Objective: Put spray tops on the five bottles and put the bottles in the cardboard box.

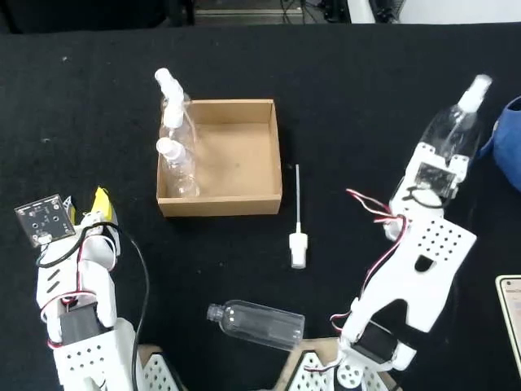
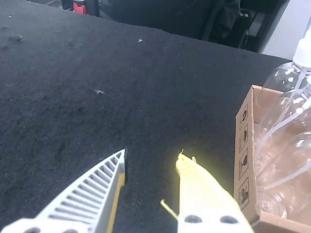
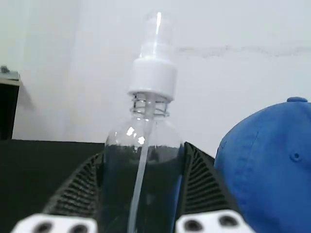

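The cardboard box (image 1: 220,205) sits open on the black table (image 1: 98,98), and everything here is placed from it. Inside the box, three clear bottles (image 1: 181,167) with white spray tops stand in a row against its left wall; the left wrist view shows the same bottles (image 2: 286,145) rising above the box (image 2: 245,145). Just right of the box a loose spray top (image 1: 298,244) lies on the table, its thin tube running alongside the box's right wall. In front of the box, on the arms' side, an uncapped bottle (image 1: 260,322) lies on its side. Well to the right of the box, the right gripper (image 1: 435,175) is clamped around the body of a fourth bottle (image 1: 454,126); in the right wrist view its fingers (image 3: 194,174) press both sides of the bottle (image 3: 141,184), whose spray top (image 3: 153,73) sits on the neck with threads visible beneath the collar. A blue cap (image 1: 509,142) lies beside that bottle, on the side away from the box. Left of the box and nearer the arms, the left gripper (image 1: 94,213) holds nothing, its jaws spread apart over bare table (image 2: 151,160).
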